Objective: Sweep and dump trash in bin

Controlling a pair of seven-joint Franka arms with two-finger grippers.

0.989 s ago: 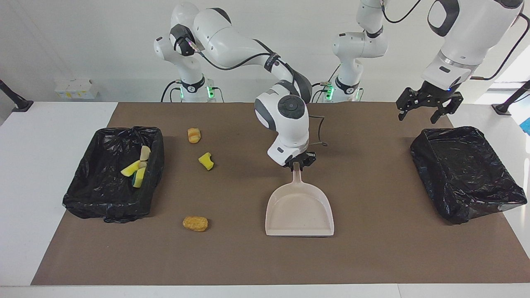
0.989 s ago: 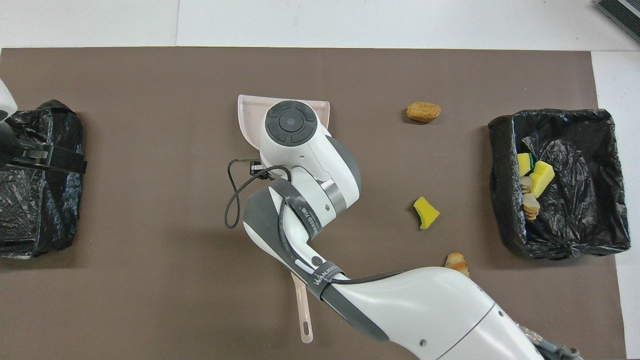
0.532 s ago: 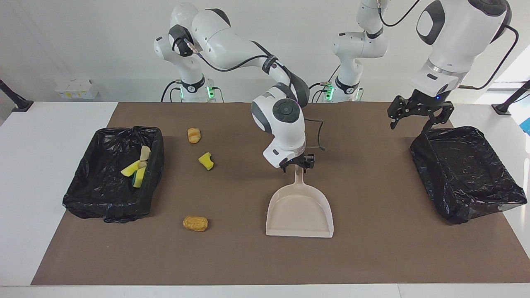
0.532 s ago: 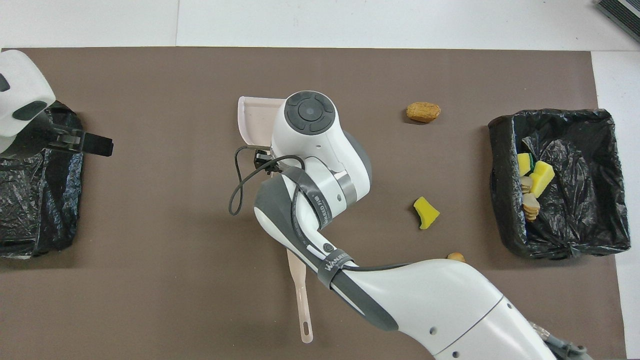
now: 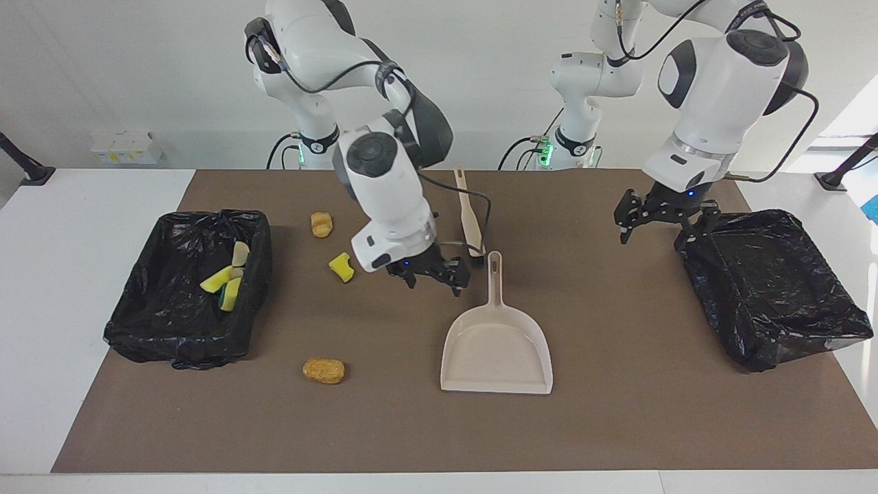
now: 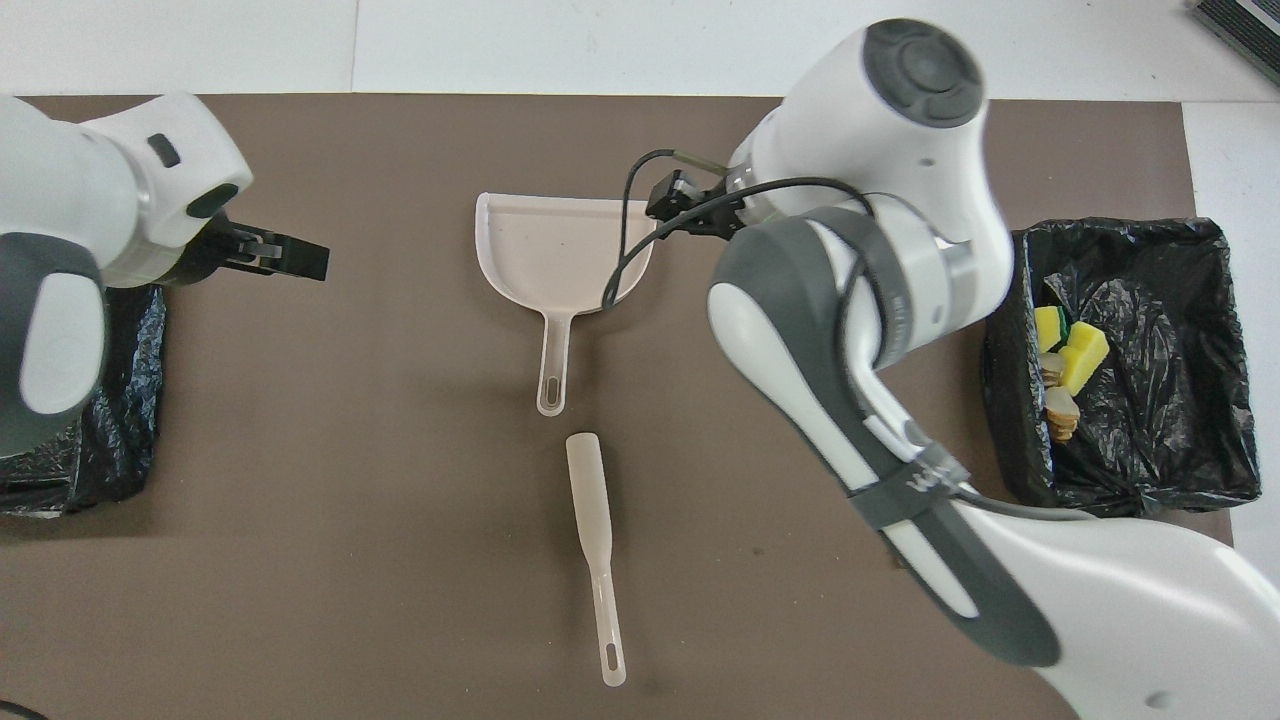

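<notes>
The right gripper [image 5: 431, 272] is seen with its fingers spread and nothing between them, raised over the mat just beside the dustpan's handle, toward the right arm's end of the table. The dustpan [image 5: 497, 343] is left flat on the brown mat [image 5: 617, 412], empty, its handle pointing toward the robots. The brush [image 5: 468, 213] lies on the mat just nearer to the robots than the dustpan, untouched. The left gripper [image 5: 662, 218] is held open and empty above the mat, at the edge of the empty black bin [image 5: 768, 288] at the left arm's end.

Three pieces of trash are seen loose on the mat: a yellow sponge chunk [image 5: 341, 267] close to the right gripper, a bread-like lump [image 5: 321, 224] nearer to the robots, and a second golden-brown lump [image 5: 324, 370] farther from them. The other scraps [image 5: 226, 278] are gathered in the lined bin [image 5: 185, 329] at the right arm's end.

The step in hand is judged to be the right arm drawing away from the dustpan it has just let go, with both tools set down. For the next move, the brush and the dustpan would need to be gripped again and the dustpan's open lip brought up against the loose pieces, so that they can be swept in and carried to the bin
</notes>
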